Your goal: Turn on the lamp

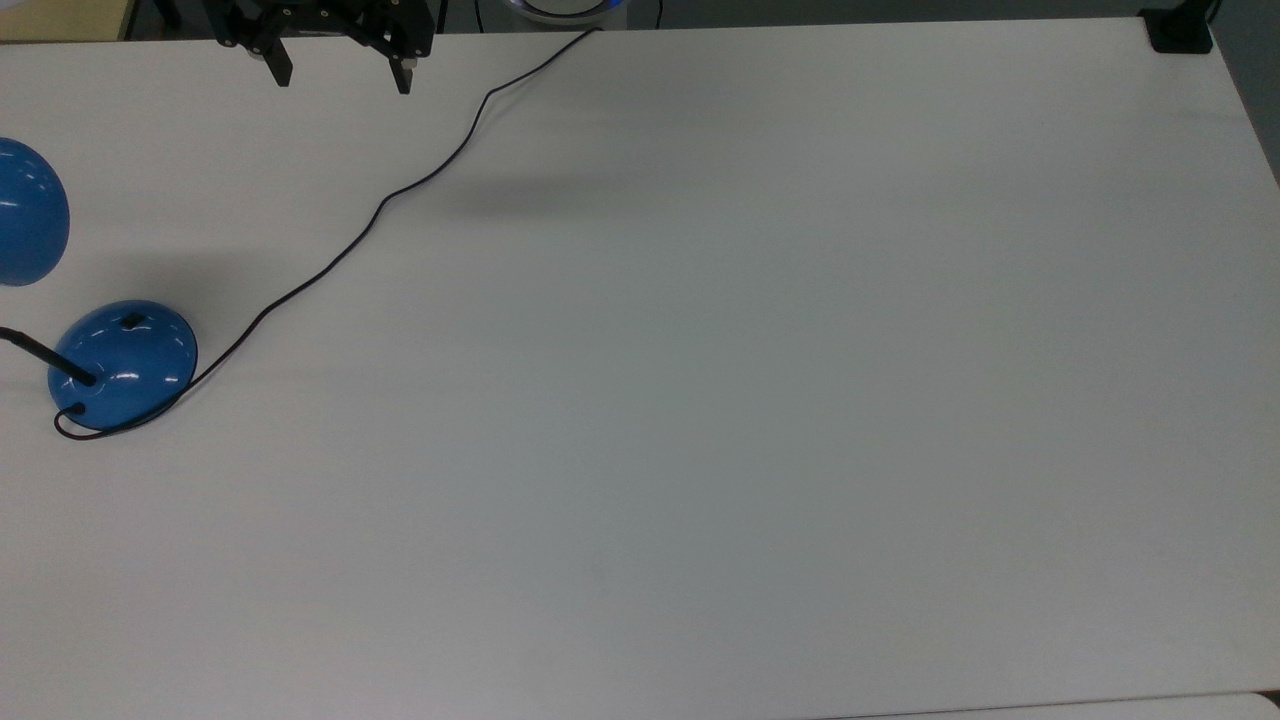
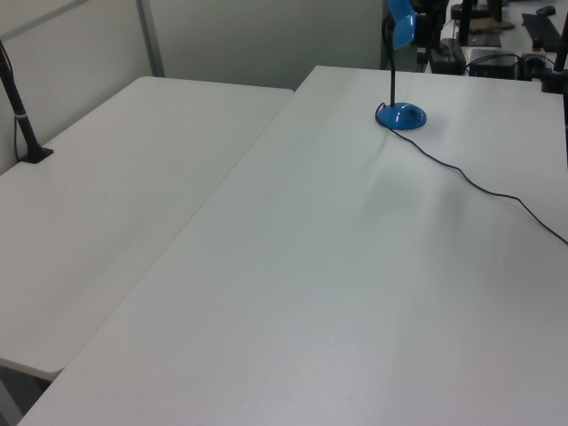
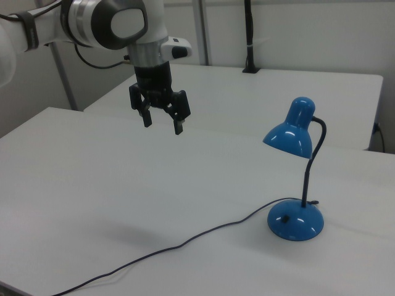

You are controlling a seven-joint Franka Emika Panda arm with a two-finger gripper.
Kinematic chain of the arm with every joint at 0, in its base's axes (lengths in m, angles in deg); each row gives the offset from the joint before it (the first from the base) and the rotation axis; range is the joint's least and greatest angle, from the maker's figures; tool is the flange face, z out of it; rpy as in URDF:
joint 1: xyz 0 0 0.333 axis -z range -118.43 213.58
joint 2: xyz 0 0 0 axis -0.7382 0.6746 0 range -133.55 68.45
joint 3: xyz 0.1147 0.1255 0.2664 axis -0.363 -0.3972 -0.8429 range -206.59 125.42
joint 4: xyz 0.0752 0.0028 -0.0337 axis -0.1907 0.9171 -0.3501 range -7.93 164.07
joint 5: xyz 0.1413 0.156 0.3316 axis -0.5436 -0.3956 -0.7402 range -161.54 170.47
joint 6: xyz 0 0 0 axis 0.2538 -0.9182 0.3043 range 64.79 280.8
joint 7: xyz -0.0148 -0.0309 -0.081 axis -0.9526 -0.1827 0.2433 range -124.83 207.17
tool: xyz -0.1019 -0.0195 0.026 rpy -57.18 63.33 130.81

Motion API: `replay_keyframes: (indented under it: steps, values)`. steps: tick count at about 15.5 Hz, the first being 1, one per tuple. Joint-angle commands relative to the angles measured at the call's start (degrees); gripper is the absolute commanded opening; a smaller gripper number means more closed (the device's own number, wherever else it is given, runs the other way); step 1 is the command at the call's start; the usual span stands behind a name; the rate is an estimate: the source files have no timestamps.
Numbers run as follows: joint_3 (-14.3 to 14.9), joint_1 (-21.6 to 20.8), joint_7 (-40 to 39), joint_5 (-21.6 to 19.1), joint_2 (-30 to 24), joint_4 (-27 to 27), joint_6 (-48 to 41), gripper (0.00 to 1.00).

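Cord (image 3: pixel 185 243) trails across bare table (image 3: pixel 92 185); lamp (image 3: pixel 295 219) upright, untouched; gripper (image 3: pixel 162 122) spread wide, aloft, well apart.

Top view looks straight down on the white rectangular table (image 1: pixel 700 400). Left and right views look obliquely across it from opposing ends; all share the glossy blue desk lamp (image 1: pixel 122 365) (image 2: pixel 399 114) (image 3: pixel 295 219).

A broad, plain white surface (image 1: pixel 760 420) takes up the scene, evenly lit with soft shadows. A second white table (image 2: pixel 115 204) stands flush against one of its long edges, the seam between them visible in the left view. A black post (image 2: pixel 19 106) is clamped at that second table's far edge. Pale partition walls (image 2: pixel 257 40) rise behind both. A black clamp (image 1: pixel 1180 30) sits at the surface's corner in the top view's upper right.
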State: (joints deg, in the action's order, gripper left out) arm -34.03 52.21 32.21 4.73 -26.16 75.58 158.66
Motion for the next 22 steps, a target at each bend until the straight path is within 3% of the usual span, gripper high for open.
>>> replay_keyframes:
  steps: [1,16,18,19,20,21,22]
  values:
    - [0.83,-0.41,-0.44,-0.88,0.2,-0.68,-0.85,1.0]
    - [1.01,0.73,-0.62,-0.26,-0.06,-0.76,-1.11,1.0]
    - [1.01,0.91,-0.44,-0.79,-0.32,-0.5,-1.11,0.81]
    - [1.01,0.91,-0.35,-0.79,-0.32,-0.33,-1.19,0.63]
    - [0.92,0.91,-0.09,-0.88,-0.32,-0.24,-1.19,0.34]
    - [0.92,0.91,0.0,-0.97,-0.5,0.11,-1.11,0.15]
    - [1.01,1.0,0.0,-0.97,-0.94,1.16,-0.76,0.03]
